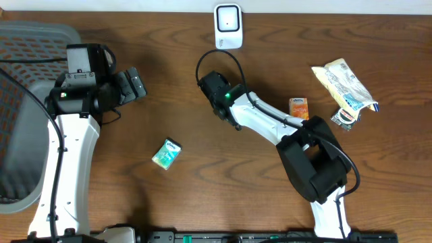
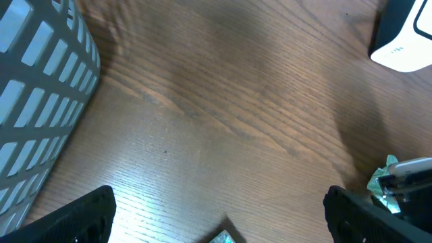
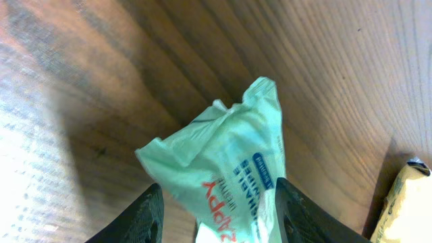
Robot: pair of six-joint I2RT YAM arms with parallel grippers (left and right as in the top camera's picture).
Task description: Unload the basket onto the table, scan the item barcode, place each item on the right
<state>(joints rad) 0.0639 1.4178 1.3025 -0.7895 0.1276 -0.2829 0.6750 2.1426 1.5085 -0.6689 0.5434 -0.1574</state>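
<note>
Pale green crinkled plastic packet (image 3: pixel 223 152), blue label and red lettering on its face. Lower part sits between the fingers of the right gripper (image 3: pixel 217 197), which are still closing: not yet a grip. Upper part sticks out past the fingertips, over bare wood. From overhead the packet itself is hidden under the gripper, which is over mid-table, on the near side of the white box-shaped scanner with a dark window (image 1: pixel 228 25) and apart from it. Scanner stands at the far edge of the dark brown wooden table (image 1: pixel 202 175).

Left gripper (image 2: pixel 219 216) wide open, nothing between its fingers, over the table's left part beside the grey plastic lattice basket (image 1: pixel 27 101).

Small teal and white sachet (image 1: pixel 166 153) lies flat, left of centre, alone. To the right: small orange carton (image 1: pixel 299 108), just beside the right arm; cream-yellow plastic bag (image 1: pixel 344 84) beyond it; a small dark round item (image 1: pixel 345 118) touching the bag's near end, too small to identify.
</note>
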